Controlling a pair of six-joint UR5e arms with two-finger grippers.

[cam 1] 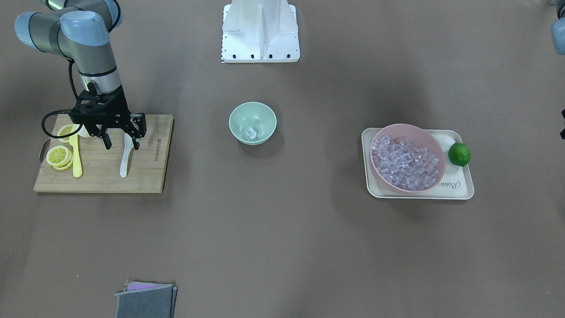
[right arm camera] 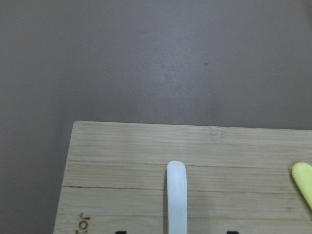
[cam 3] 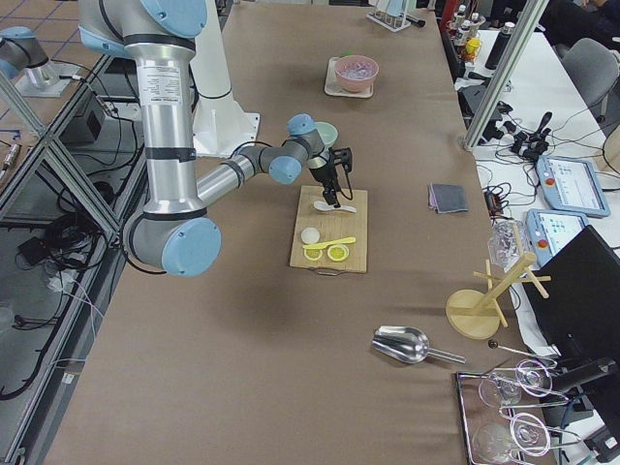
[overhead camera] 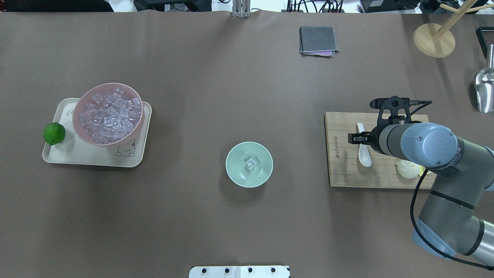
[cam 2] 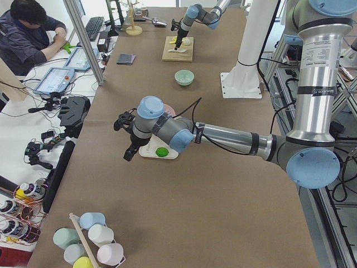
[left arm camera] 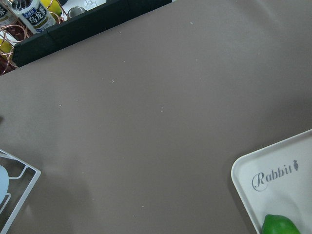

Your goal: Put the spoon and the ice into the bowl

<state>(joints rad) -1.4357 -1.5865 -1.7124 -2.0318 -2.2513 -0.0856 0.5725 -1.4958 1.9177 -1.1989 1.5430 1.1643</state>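
Straddling the spoon [cam 1: 125, 162] on the board [cam 1: 150, 174] at frame left, right tool [cam 1: 122, 142] gapes wide. Lower straight and pinch the neck squarely so it won't twist. Ice [cam 1: 251, 132] sits in the bowl [cam 1: 266, 115], centre. Left tool [cam 2: 129, 152]: wide open, empty.

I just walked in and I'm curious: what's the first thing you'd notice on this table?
The big pink bowl heaped with clear ice cubes, on a cream tray beside a green lime. Across the table, the right arm's black fingers straddle a glossy white spoon on a wooden board.
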